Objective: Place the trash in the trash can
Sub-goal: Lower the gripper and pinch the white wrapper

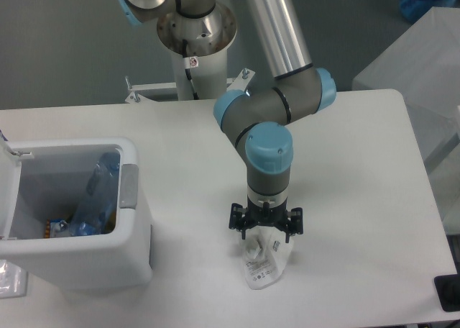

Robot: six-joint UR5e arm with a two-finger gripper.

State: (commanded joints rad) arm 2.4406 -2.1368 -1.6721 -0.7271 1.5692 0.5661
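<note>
On the white desk (359, 162) we see our pincer (266, 231) spread open directly over the crumpled wrapper (264, 265); the water bottle (97, 198) lies inside the white trash can (79, 252).

— Where does the camera sit?

— High, in front of the table (359, 126), looking down and across it toward the arm's base (195, 33) at the top centre of the frame.

— How near?

— Middling. The table's far edge and right corner show; its left side and near edge run out of frame. The trash can (108, 249) sits lower left, cut by the left border.

— A second view?

— No, just this one, so nothing is shared.
</note>
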